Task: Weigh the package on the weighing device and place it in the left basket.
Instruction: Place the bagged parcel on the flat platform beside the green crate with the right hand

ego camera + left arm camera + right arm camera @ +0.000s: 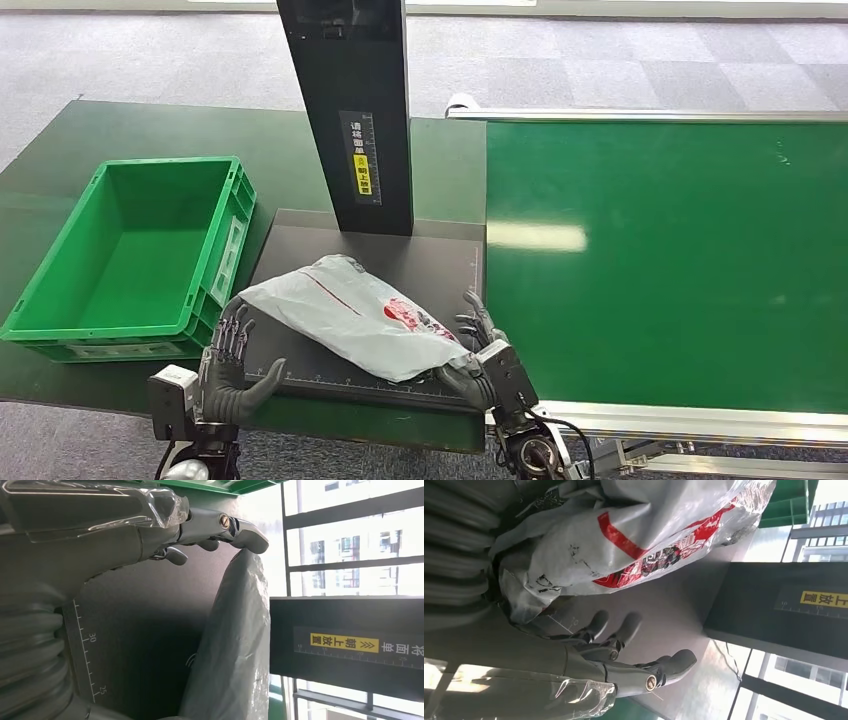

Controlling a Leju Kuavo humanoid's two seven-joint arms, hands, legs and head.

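Package tilted up across the dark scale plate, near its front edge, green basket just left, open belt right, left hand open, fingertips apparently touching its corner, right hand open beside its other end.

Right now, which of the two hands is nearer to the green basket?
The left hand. It is at the package's corner beside the green basket; the right hand is on the package's far side, by the conveyor belt.
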